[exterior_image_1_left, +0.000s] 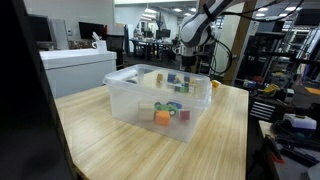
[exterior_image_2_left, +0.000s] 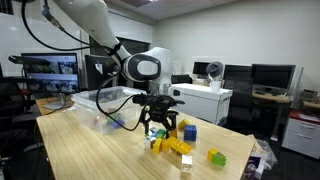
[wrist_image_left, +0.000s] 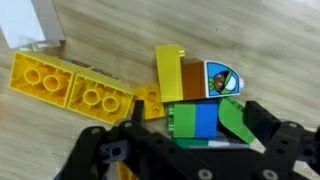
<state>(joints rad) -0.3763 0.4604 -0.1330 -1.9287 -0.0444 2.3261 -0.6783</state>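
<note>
Lab benches, monitors and shelving fill the background, and a pale wooden table (exterior_image_2_left: 80, 150) takes up the foreground in both exterior views. At the lower centre of the wrist view lies the clump of toy bricks (wrist_image_left: 200, 105) nearest my gripper (wrist_image_left: 190, 165). It has a green and a blue brick side by side, a green wedge to their right, brown and yellow bricks above them, and a picture tile (wrist_image_left: 222, 80) at its upper right. I judge them light, rigid, hollow plastic, smooth enough to skid on the wood. I cannot tell which are clicked together, so a skewed squeeze might split them. The flat outer sides of the green-and-blue pair look like the best hold. The gripper hangs just over the clump, spread fully wide, with a finger at each lower corner of the frame, and it has hold of nothing. Left of the clump lies a long yellow brick (wrist_image_left: 70, 85), with a white object (wrist_image_left: 30, 25) in the upper left corner. In an exterior view a blue block (exterior_image_2_left: 189, 132) and a green block (exterior_image_2_left: 217, 157) sit apart toward the lower right. A clear plastic bin (exterior_image_1_left: 125, 95) holding more blocks sits mid-table. The tile shows a brown-faced figure in green on blue, and I can read no lettering or brand.
</note>
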